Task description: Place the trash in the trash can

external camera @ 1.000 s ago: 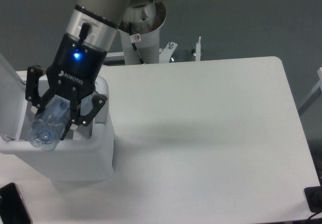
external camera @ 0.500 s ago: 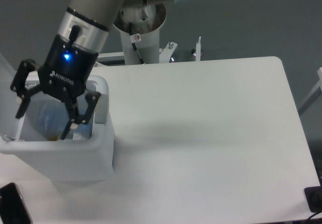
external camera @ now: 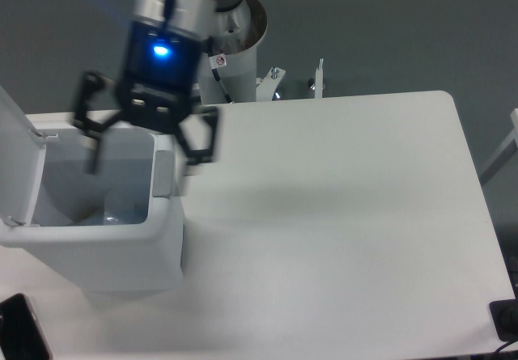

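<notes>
Above trash can (external camera: pixel 97 251), gripper (external camera: pixel 146 162) wide apart, holding nothing.

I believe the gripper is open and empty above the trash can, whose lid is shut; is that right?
Not quite. The camera view shows the gripper open and empty above the trash can, but the lid is flipped open, standing up on the left side, so the bin's inside is visible.

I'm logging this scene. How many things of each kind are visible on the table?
Trash can: 1
Bottle, dimly visible inside the can: 1
Dark object at the near left corner: 1
Total: 3
</notes>
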Motion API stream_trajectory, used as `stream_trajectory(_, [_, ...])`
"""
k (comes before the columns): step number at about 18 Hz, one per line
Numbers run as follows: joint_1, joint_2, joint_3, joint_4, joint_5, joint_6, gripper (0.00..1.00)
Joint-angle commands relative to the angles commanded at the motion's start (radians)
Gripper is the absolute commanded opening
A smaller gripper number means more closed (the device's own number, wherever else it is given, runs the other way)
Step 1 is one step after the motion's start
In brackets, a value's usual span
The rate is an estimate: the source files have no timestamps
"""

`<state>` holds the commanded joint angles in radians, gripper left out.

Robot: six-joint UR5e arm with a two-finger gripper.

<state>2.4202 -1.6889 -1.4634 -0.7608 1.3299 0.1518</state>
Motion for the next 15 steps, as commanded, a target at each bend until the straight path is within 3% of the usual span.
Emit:
stream_trajectory(4, [0.101, -0.002, 0.002, -0.031, 0.027, 0.15, 1.0])
stream_trajectory(7, [0.114, 0.021, -0.021, -0.118, 0.15, 0.354, 1.0])
stream_trajectory(10, [0.117, 0.07, -0.055, -0.24, 0.279, 0.555, 1.0])
stream_trajectory(12, [0.12, 0.095, -0.061, -0.32, 0.284, 0.659, 1.0])
stream_trajectory(13, [0.12, 0.11, -0.061, -0.4, 0.284, 0.695, 1.0])
stream_trajectory(15, [0.122, 0.117, -0.058, -0.428, 0.284, 0.689, 1.0])
